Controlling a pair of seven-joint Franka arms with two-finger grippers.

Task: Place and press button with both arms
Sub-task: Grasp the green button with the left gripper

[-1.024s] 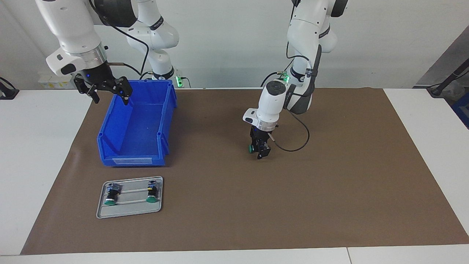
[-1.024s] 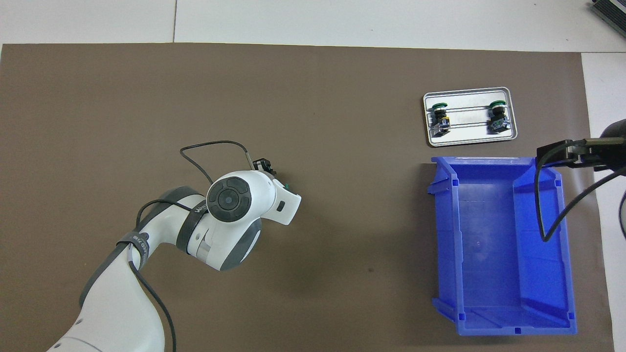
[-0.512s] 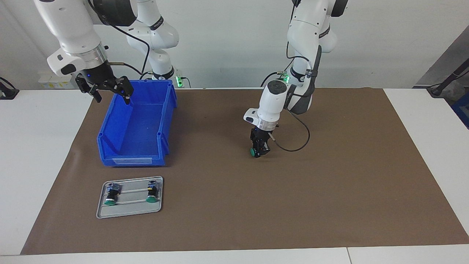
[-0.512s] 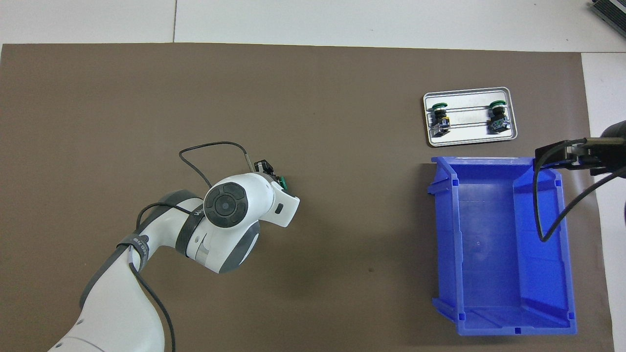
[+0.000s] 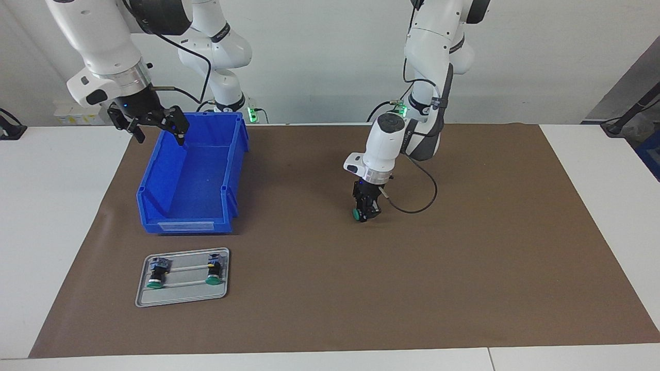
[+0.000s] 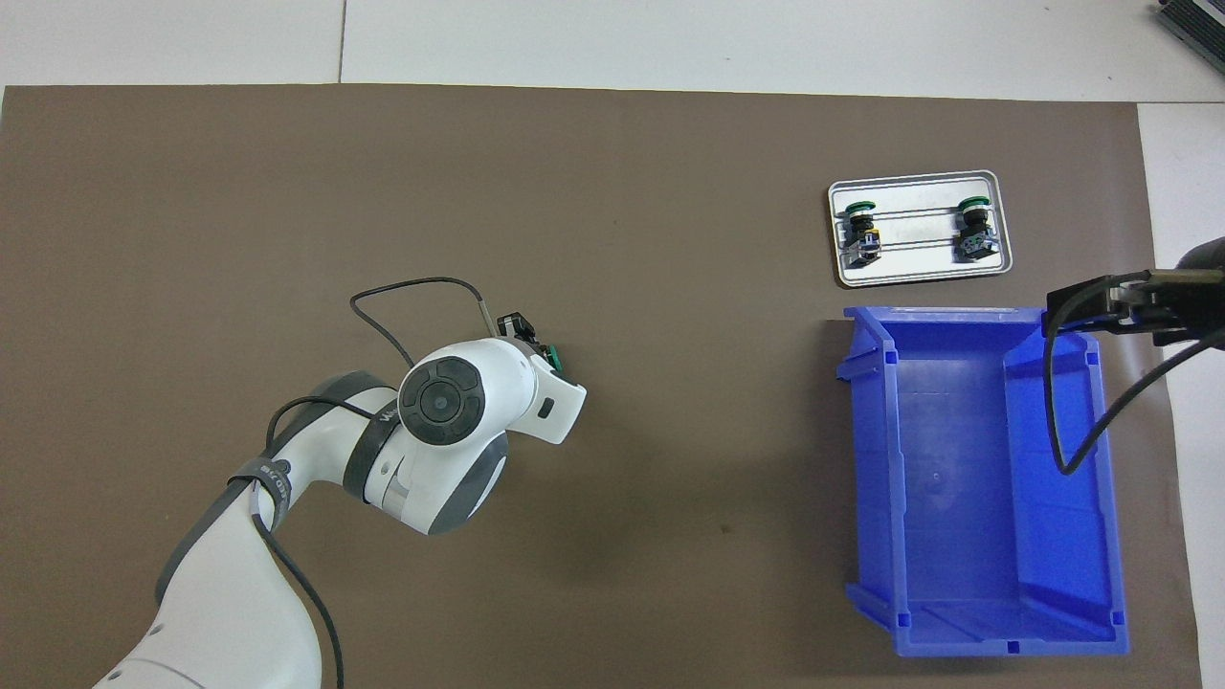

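- Over the middle of the brown mat (image 5: 464, 268), the left gripper (image 5: 365, 212) points down with its fingers pinched on the button (image 5: 356, 213), low over the mat; whether the button touches the mat cannot be told.
- Between those fingers the button lies on its side, its green cap poking out toward the right arm's end of the table; from overhead only a sliver of green (image 6: 555, 359) shows past the white wrist.
- Above the gripper, the left arm (image 5: 384, 144) comes down steeply, and a black cable (image 5: 417, 206) loops out beside it.
- Toward the right arm's end of the table, well apart from the held button, stands a blue bin (image 5: 193, 175) with nothing seen inside.
- Over the bin's end farthest from the robots hangs the right gripper (image 5: 154, 131), its fingers spread wide and holding nothing; this arm waits.
- Farther from the robots than the bin, just beside its low front, lies a metal tray (image 5: 180, 299).
- On the tray rest two more buttons (image 5: 154, 273) (image 5: 214, 269), each on its side, green caps pointing away from the robots, one near each end of the tray and apart from each other.
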